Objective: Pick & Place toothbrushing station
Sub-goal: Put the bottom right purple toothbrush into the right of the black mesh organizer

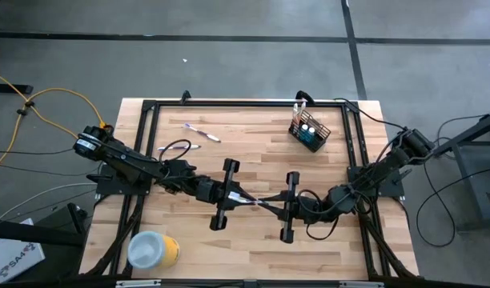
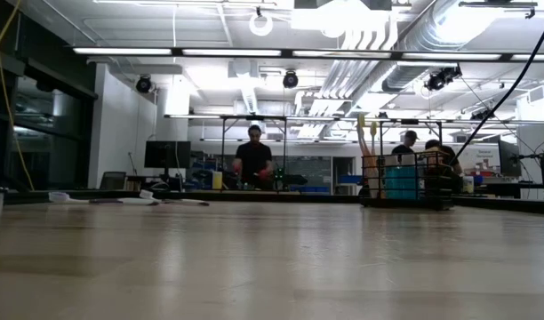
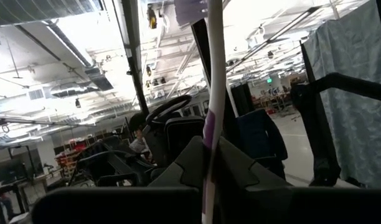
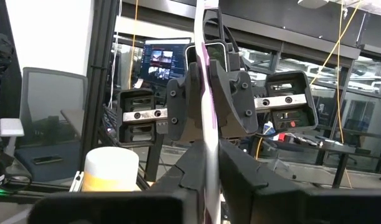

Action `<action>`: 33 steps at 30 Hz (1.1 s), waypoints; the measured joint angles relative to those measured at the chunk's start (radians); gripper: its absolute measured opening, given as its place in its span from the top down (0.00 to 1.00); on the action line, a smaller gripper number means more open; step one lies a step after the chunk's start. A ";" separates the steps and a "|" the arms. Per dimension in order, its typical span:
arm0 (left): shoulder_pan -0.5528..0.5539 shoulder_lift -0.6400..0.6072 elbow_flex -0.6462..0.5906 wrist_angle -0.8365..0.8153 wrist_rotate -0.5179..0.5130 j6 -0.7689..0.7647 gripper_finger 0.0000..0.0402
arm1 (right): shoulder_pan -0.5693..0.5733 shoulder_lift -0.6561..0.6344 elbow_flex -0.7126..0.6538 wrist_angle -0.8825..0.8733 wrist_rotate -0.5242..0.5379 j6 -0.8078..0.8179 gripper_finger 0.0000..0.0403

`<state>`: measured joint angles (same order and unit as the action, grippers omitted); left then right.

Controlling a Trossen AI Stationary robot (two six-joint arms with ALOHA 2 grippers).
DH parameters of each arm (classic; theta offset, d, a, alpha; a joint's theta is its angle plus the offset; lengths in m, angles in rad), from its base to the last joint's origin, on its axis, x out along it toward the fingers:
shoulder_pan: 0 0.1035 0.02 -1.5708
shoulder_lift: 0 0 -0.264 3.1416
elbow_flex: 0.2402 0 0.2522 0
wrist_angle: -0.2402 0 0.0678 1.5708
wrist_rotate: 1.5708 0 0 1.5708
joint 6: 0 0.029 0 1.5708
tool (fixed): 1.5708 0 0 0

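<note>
A white and purple toothbrush (image 1: 259, 202) is held between my two grippers over the middle of the table. My left gripper (image 1: 238, 197) is shut on its middle and my right gripper (image 1: 279, 208) right beside it. The black wire-mesh holder (image 1: 310, 133) stands on the table at the far right, with toothbrushes and blue tubes upright in it; it also shows in the low view (image 2: 405, 178). Two more toothbrushes (image 1: 202, 132) (image 1: 178, 148) lie flat on the table at the far left. My left gripper pinches the toothbrush's handle (image 3: 207, 146) between its two fingers, coming level from the table's left and lying along the brush. The brush runs on past the fingertips, clear of the table. My right gripper pinches the brush's middle between its two fingers, coming level from the table's right and lying along the brush. The brush runs from its fingertips on over my left gripper (image 4: 206, 87), clear of the table.
A yellow cylinder with a white top (image 1: 153, 250) lies near the table's near left corner. A black frame (image 1: 149, 112) runs around the table's edges. In the low view, people stand at benches in the room behind.
</note>
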<state>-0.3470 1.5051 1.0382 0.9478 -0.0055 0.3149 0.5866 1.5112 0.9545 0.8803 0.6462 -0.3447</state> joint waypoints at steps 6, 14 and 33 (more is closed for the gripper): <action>0.000 0.000 0.000 -0.007 -0.008 -0.029 0.97 | 0.007 0.000 0.000 0.000 0.039 -0.008 0.77; -0.002 -0.001 0.000 -0.119 -0.069 -0.107 0.97 | 0.116 -0.012 0.000 0.025 0.438 -0.183 0.65; 0.049 -0.001 0.000 -0.366 0.035 -0.217 0.98 | 0.144 -0.049 0.000 -0.175 0.315 0.218 0.66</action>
<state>-0.2980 1.5043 1.0382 0.5813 0.0298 0.0980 0.7308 1.4620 0.9543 0.7055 0.9609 -0.1269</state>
